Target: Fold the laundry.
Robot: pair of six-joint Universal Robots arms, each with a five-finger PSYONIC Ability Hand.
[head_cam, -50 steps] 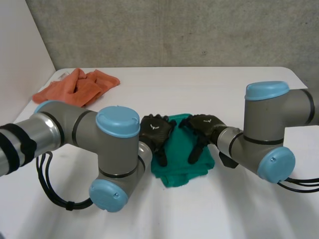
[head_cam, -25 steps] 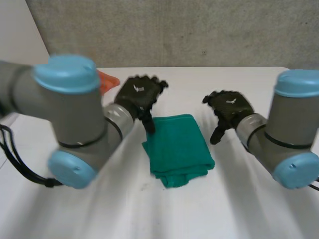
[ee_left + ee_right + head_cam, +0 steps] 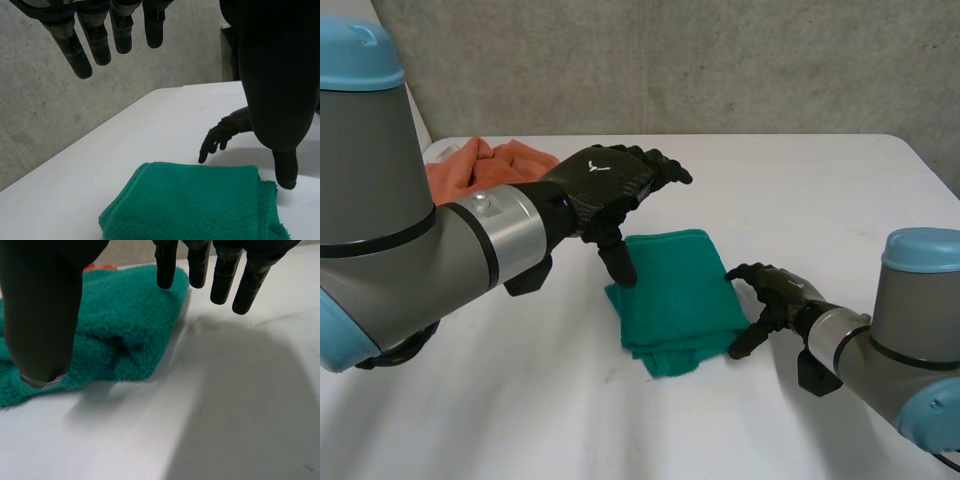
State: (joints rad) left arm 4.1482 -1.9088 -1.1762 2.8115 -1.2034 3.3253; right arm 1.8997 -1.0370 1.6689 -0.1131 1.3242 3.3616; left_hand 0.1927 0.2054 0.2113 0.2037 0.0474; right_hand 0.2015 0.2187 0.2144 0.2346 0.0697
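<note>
In the head view a folded green towel [image 3: 675, 300] lies mid-way across the white table [image 3: 820, 190]. The left hand [image 3: 610, 185] hangs above the towel's far-left corner with straight, spread fingers holding nothing, the right hand [image 3: 775, 295] sits low just beside its right edge, loosely spread and empty, and a crumpled orange cloth [image 3: 485, 165] lies far left. The left wrist view shows the left hand [image 3: 275, 75] clear above the towel [image 3: 190, 200], with the right hand [image 3: 222, 134] at the towel's right edge. In the right wrist view the right hand [image 3: 42, 305] is spread wide, thumb over the towel [image 3: 120, 325] and fingers over bare table beside it.
</note>
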